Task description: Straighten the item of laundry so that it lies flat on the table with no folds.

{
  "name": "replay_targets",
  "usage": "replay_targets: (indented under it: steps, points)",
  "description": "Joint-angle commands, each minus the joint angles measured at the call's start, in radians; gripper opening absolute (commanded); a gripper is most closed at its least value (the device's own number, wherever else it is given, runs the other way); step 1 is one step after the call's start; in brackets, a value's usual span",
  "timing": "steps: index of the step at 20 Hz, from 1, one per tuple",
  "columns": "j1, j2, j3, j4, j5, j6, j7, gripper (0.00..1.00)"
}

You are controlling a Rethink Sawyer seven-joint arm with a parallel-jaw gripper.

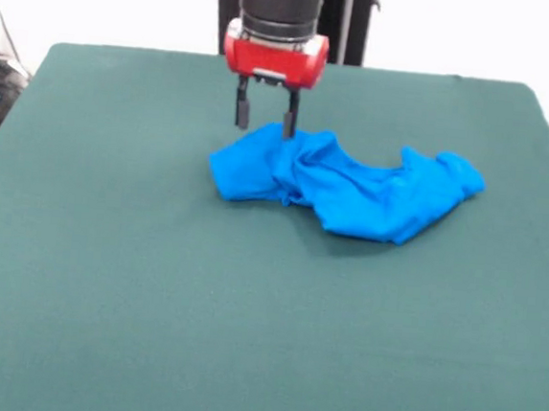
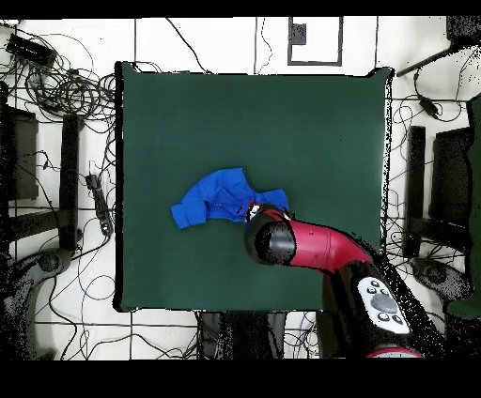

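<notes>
The item of laundry (image 1: pixel 353 188) is a bright blue shirt, crumpled in a long bunched heap on the far middle of the dark green table (image 1: pixel 105 277). Only plain blue cloth shows, with no print visible. My gripper (image 1: pixel 264 123) hangs open just above the table at the heap's far left end. Its right fingertip (image 1: pixel 288 128) is at the cloth's edge and holds nothing. In the overhead view the shirt (image 2: pixel 221 199) lies near the table's (image 2: pixel 310 113) middle, and the red arm (image 2: pixel 319 246) covers the shirt's right end and the gripper.
The robot's dark pedestal (image 1: pixel 344 19) stands behind the table's far edge. In the overhead view, cables (image 2: pixel 66 89) and black stands (image 2: pixel 68 178) lie on the white floor around the table. Green cloth surrounds the shirt on all sides.
</notes>
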Motion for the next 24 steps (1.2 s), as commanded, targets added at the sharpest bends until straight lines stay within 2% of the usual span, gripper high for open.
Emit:
replay_targets:
  steps: [1,7,14,24]
  points:
    - [0.047,-0.015,0.137,0.075,-0.023,0.042,0.047,1.00]
    - [0.112,0.013,0.105,0.005,0.005,0.065,0.080,1.00]
    - [0.145,0.086,0.102,-0.085,0.031,0.064,0.087,1.00]
    - [0.153,0.140,0.099,-0.110,0.027,0.036,0.093,1.00]
